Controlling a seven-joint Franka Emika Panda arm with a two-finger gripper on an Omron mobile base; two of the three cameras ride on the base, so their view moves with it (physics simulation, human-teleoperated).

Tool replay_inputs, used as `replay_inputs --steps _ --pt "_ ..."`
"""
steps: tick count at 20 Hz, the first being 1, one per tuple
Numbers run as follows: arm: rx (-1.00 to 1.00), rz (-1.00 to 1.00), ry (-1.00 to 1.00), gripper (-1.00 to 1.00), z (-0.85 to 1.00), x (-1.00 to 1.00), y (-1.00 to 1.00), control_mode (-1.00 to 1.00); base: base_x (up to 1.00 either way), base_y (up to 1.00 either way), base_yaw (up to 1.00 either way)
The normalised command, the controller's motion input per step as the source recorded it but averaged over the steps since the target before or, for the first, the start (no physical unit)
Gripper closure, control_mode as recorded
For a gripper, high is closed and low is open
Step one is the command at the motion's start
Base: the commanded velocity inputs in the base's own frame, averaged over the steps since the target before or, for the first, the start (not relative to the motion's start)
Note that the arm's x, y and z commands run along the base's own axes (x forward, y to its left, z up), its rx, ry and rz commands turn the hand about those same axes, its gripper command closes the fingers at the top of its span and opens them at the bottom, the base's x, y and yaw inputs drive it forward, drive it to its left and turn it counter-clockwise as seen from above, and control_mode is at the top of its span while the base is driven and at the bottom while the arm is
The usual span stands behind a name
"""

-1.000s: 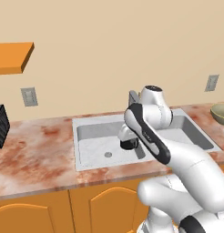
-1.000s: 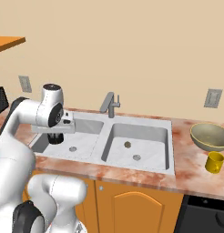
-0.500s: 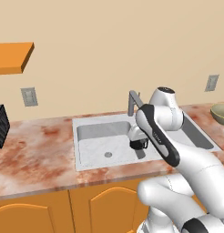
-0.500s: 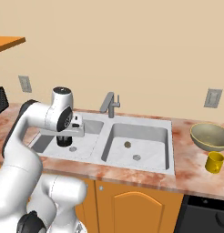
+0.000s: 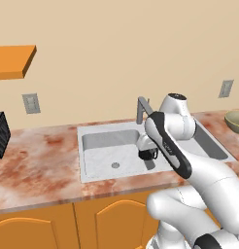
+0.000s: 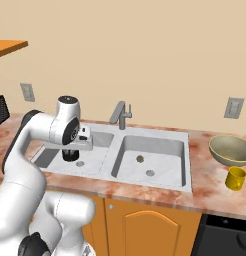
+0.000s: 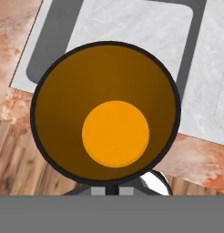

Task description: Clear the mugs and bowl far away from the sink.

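One black mug (image 7: 106, 113), one yellow mug (image 6: 235, 178), one bowl (image 6: 231, 150).

Reddish marbled counter (image 6: 210, 192) on orange cabinets (image 6: 140, 227). Sink (image 6: 160, 155) set into it. Olive bowl (image 6: 231, 149) and yellow mug (image 6: 235, 178) stand right of it.

End effector (image 6: 71, 151) holds black mug (image 6: 70, 154) above sink (image 6: 115, 155) left basin.
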Motion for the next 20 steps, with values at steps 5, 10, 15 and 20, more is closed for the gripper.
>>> replay_inputs --steps 5,10,15,20 --pt "0.0 0.0 0.0 1.0 0.0 0.0 0.0 1.0 -0.11 0.05 0.04" --pt "0.0 0.0 0.0 1.0 0.0 0.0 0.0 1.0 -0.25 0.4 0.37" --pt "0.0 0.0 0.0 1.0 0.0 0.0 0.0 1.0 -0.3 0.32 0.48" --pt "0.0 0.0 0.0 1.0 0.0 0.0 0.0 1.0 -0.26 0.12 0.59"
